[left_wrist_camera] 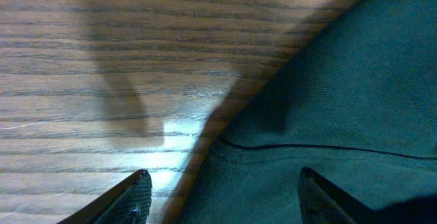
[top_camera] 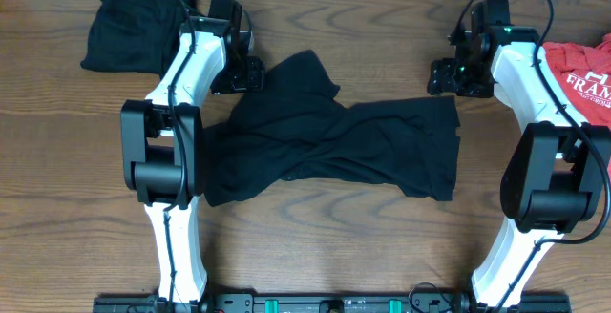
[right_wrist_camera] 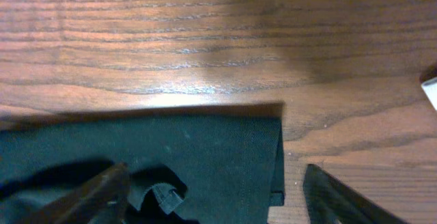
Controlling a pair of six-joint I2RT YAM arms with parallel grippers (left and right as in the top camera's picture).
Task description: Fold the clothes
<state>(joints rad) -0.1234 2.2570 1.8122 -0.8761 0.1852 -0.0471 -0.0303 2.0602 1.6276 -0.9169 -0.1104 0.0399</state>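
Left gripper [left_wrist_camera: 225,207] part open over the black top's [top_camera: 334,146] edge on the counter [top_camera: 315,246], right gripper [right_wrist_camera: 212,200] wide open over its corner, neither clamping cloth.

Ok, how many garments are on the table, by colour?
Black: 2, the crumpled black top in the centre and the black bundle at far left
Red: 1, the red tee at the right edge
Total: 3

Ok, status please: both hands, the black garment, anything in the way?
Left hand open over edge of black garment. Right hand open at its corner. Garment twisted, not folded. Nothing in the way.
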